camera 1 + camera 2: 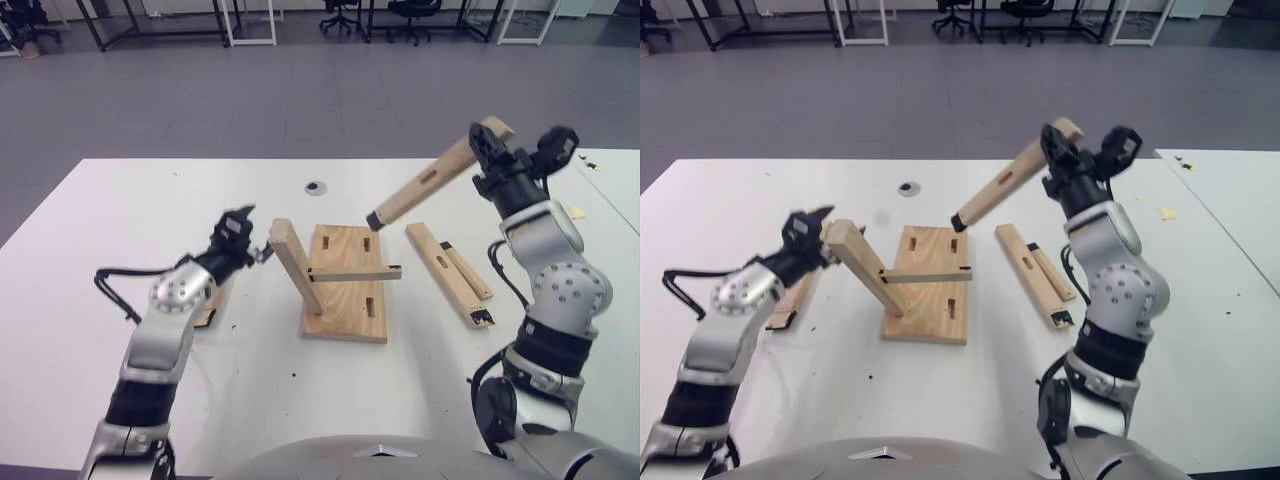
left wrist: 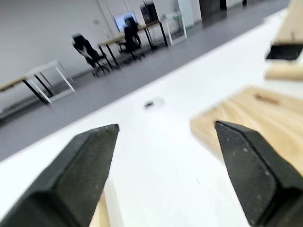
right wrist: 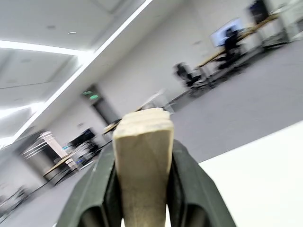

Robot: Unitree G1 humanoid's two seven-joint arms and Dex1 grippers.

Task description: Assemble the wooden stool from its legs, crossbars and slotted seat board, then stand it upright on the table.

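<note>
Table [image 1: 100, 220] white, grey floor [image 1: 300, 90] beyond, right hand [image 1: 487, 152] clamping leg [image 1: 420, 185], left hand [image 2: 165, 127] agape

A: Wooden piece [image 1: 792, 298] beside the left arm [image 1: 735, 300]: leg or crossbar?
B: Cannot tell. The forearm covers most of it.
A: The raised leg [image 3: 142, 142]?
B: In the right wrist view its length runs out of frame between the right gripper's [image 3: 143, 189] fingers [image 3: 97, 189]. The room behind is a blur.
A: The small round thing [image 1: 316, 187] on the table [image 1: 120, 220]?
B: A cable grommet in the table top. In the left wrist view, the seat board [image 2: 255, 113] is blurred and cut by the frame's edge.
</note>
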